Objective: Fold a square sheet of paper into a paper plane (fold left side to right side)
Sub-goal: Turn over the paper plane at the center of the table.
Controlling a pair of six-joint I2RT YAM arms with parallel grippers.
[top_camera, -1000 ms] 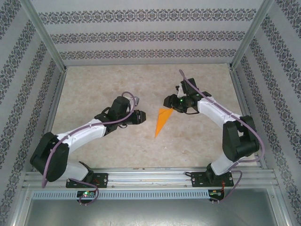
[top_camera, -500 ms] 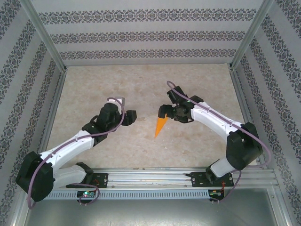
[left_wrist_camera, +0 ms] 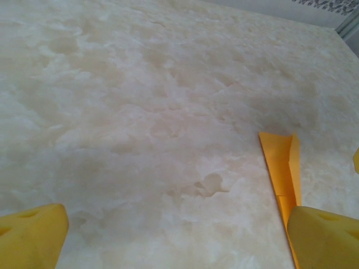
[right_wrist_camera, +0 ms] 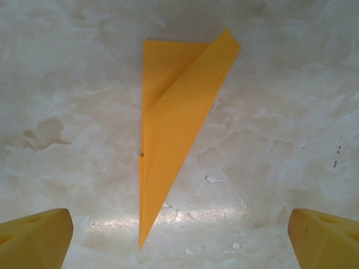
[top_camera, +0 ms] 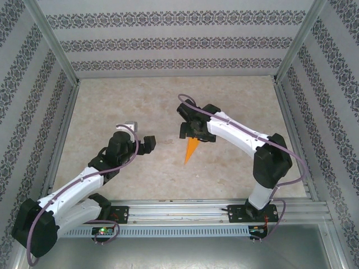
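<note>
Lying flat on the table, the paper plane points toward 7 o'clock; right jaws hang wide open and empty over its blunt end, left jaws gape empty at 9 o'clock.

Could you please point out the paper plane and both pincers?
paper plane [right_wrist_camera: 171,129]: right wrist view, on its folded flap.
left pincer [left_wrist_camera: 176,235]: left wrist view, midway between its fingertips.
right pincer [right_wrist_camera: 179,230]: right wrist view, midway between its fingertips.

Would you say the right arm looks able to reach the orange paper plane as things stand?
Probably yes: the right gripper hangs open just above the paper plane, which lies on the table with nothing between them.
</note>
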